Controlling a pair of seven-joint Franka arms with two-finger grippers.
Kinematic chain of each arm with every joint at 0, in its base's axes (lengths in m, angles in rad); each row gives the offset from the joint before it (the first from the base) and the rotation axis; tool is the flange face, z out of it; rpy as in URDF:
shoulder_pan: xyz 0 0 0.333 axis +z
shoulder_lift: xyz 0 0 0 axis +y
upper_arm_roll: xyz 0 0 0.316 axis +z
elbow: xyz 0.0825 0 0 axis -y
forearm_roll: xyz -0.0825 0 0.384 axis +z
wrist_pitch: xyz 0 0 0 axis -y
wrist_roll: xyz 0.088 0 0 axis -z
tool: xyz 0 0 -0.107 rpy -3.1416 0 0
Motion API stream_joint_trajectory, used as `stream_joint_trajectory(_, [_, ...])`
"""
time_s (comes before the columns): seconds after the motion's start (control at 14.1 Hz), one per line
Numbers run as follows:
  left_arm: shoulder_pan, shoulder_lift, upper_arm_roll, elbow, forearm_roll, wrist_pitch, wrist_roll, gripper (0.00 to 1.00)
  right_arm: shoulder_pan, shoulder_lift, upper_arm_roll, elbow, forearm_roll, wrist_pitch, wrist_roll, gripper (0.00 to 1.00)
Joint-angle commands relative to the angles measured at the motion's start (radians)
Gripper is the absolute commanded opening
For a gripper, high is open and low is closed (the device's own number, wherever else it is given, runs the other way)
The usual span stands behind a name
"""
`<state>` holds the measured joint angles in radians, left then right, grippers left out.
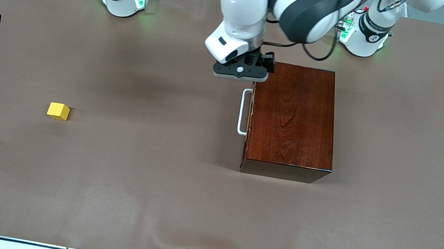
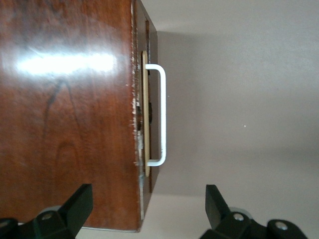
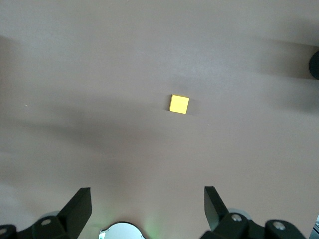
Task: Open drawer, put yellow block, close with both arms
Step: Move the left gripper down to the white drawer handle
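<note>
Left gripper (image 1: 240, 71) hangs over the box (image 1: 291, 118) corner farthest from the front camera, above the handle's (image 1: 244, 111) end, fingers (image 2: 77, 204) spread wide, nothing held. Right gripper (image 3: 147, 209) also wide and empty, high over bare table (image 1: 147, 184) above the block; arm waiting. Drawer (image 2: 147, 112) shut in the box. Block (image 1: 58, 111) well apart from the box, toward the right arm's end.

The front camera looks down over the table (image 1: 147, 184); wrist cameras look straight down, sharing its surface.
</note>
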<state>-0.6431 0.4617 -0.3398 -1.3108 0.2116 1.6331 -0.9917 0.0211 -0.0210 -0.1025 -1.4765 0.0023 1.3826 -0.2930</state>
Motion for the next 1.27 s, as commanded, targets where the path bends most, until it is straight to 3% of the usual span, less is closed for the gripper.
stream_joint_trajectory(0.0, [-0.114,0.104,0.071,0.091,0.080,-0.005,-0.082,1.00,-0.007,-0.002,0.004,0.005,-0.005,-0.002,0.002,1.00])
stream_joint_trajectory(0.35, [-0.334,0.235,0.323,0.125,0.080,0.031,-0.074,1.00,-0.013,0.004,0.004,0.013,-0.007,-0.002,-0.005,1.00])
stream_joint_trajectory(0.71, [-0.343,0.265,0.335,0.122,0.080,0.070,0.004,1.00,-0.013,0.007,0.004,0.018,-0.005,-0.002,-0.006,1.00])
stream_joint_trajectory(1.2, [-0.342,0.316,0.337,0.114,0.080,0.071,-0.057,1.00,-0.020,0.027,0.003,0.018,-0.016,-0.002,-0.009,1.00])
